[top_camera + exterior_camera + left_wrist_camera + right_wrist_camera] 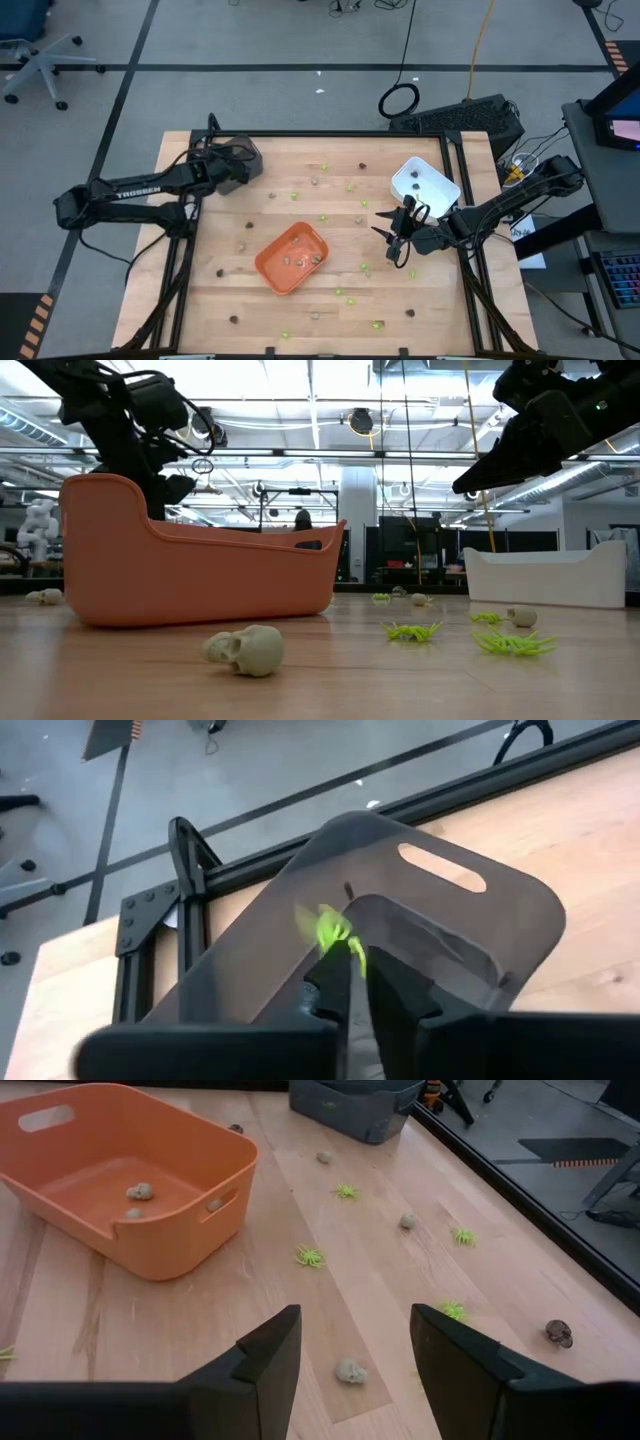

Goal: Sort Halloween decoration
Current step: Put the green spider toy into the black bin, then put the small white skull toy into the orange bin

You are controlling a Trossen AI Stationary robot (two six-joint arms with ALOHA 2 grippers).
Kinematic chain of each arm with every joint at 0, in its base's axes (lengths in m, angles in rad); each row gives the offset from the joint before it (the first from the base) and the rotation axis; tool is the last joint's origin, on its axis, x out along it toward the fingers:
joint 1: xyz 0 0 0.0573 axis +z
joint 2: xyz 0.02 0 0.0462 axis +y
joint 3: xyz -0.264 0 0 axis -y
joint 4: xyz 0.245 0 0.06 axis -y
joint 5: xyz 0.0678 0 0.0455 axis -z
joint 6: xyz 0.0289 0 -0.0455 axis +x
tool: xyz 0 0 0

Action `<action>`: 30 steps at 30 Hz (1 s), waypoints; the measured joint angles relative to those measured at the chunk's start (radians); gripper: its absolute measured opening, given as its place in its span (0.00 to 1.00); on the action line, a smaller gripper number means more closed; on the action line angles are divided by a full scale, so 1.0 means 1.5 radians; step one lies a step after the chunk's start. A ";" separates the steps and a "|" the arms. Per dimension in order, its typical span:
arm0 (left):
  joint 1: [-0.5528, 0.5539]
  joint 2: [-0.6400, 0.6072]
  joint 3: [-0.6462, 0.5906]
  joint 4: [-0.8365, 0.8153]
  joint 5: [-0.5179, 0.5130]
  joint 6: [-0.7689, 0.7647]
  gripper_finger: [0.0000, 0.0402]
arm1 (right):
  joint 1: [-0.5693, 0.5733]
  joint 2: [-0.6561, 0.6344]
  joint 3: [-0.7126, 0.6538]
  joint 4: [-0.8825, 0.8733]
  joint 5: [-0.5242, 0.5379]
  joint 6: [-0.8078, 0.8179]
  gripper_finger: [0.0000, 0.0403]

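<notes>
Tan-grey skull, nearest in the low view: one skull (245, 650) lies on the bare wood in front of the orange tray (190, 570), apart from it.
Lime-green spiders, low view: two spiders (412, 631) (512, 644) lie flat on the table beside the skull, with another skull (520, 617) behind them near the white tray (545, 575).
Table: a light wooden table (250, 300) with small Halloween decoration pieces scattered over most of it, lime-green, dark brown and tan-grey.
Orange tray: near the table's middle in the high view (291, 257), lying at a slant; a few tan-grey skulls (139, 1191) lie on its floor.
Right gripper: the right gripper (392, 232) hangs above the wood between the orange tray and the white tray (424, 183), fingers (268, 1355) spread apart and empty; a tan-grey skull (350, 1371) lies on the table below the gap.
White tray: at the table's far right part, two small pieces lying in it.
Left gripper: the left gripper (352, 970) is over the dark grey tray (470, 920) at the table's far left corner, fingers nearly together, pinching a lime-green spider (333, 932) at their tips above the tray's inside.
Dark grey tray, high view: (243, 155) partly hidden under the left arm.
</notes>
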 joint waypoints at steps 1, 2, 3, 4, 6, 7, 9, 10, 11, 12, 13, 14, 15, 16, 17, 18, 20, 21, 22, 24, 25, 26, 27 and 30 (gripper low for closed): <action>0.000 0.000 0.000 0.000 0.001 0.000 0.13 | 0.000 0.000 0.000 0.000 0.000 -0.002 0.43; 0.000 0.000 0.000 0.001 0.002 0.000 0.16 | 0.000 0.000 0.000 0.000 0.000 -0.004 0.43; 0.000 0.000 0.000 0.001 0.002 0.000 0.20 | 0.000 0.000 0.000 0.000 0.000 -0.006 0.43; 0.000 0.000 0.000 0.001 0.002 0.000 0.23 | 0.000 0.000 0.000 0.000 0.000 -0.008 0.43; 0.000 0.000 0.000 0.002 0.002 0.000 0.29 | 0.000 0.000 0.000 0.000 0.000 -0.012 0.43; -0.001 0.000 0.000 0.004 0.002 0.000 0.31 | 0.000 0.000 0.000 -0.001 0.000 -0.012 0.43; -0.003 0.000 0.000 0.010 0.011 0.000 0.35 | 0.000 0.000 0.000 -0.003 0.000 -0.012 0.43; -0.008 -0.001 0.000 0.013 0.023 0.000 0.36 | 0.000 0.000 0.000 -0.003 0.000 -0.012 0.43; -0.014 -0.001 0.000 0.017 0.038 0.001 0.36 | 0.000 0.000 0.000 -0.003 0.000 -0.012 0.43; -0.023 -0.001 0.000 0.026 0.056 0.003 0.37 | 0.000 0.000 0.000 -0.003 0.000 -0.011 0.43; -0.035 -0.001 0.000 0.034 0.071 0.003 0.37 | 0.000 0.000 0.000 -0.003 0.000 -0.007 0.43; -0.050 -0.001 0.000 0.042 0.083 0.003 0.37 | 0.000 0.000 0.000 -0.004 0.000 -0.001 0.43; -0.067 -0.001 0.000 0.049 0.091 0.003 0.37 | 0.000 0.000 0.000 -0.008 0.000 0.005 0.43; -0.087 -0.001 0.000 0.056 0.094 0.003 0.37 | 0.000 0.000 0.000 -0.011 -0.002 0.006 0.43; -0.109 -0.001 0.000 0.061 0.094 0.002 0.37 | 0.000 0.002 0.000 -0.012 -0.008 0.004 0.43; -0.131 -0.001 0.000 0.065 0.094 0.002 0.37 | 0.000 0.006 0.000 -0.012 -0.021 -0.001 0.43; -0.180 -0.001 0.000 0.075 0.080 0.001 0.37 | -0.002 0.016 0.000 -0.014 -0.040 -0.019 0.43; -0.205 -0.001 0.000 0.085 0.067 0.000 0.37 | -0.004 0.023 0.000 -0.012 -0.048 -0.028 0.43; -0.231 -0.001 0.000 0.097 0.051 0.000 0.37 | -0.008 0.033 0.000 -0.008 -0.055 -0.035 0.43; -0.279 -0.001 0.000 0.123 0.020 0.000 0.37 | -0.020 0.053 0.000 -0.006 -0.057 -0.036 0.43; -0.303 -0.001 0.000 0.139 0.007 0.000 0.37 | -0.028 0.064 0.000 -0.002 -0.058 -0.032 0.43; -0.326 -0.001 0.000 0.154 -0.007 0.000 0.37 | -0.039 0.078 0.000 0.011 -0.067 -0.030 0.43; -0.347 -0.001 0.001 0.168 -0.021 0.001 0.37 | -0.048 0.091 0.000 0.027 -0.076 -0.030 0.43; -0.404 0.006 0.001 0.202 -0.049 0.001 0.37 | -0.082 0.130 0.000 0.065 -0.118 -0.042 0.43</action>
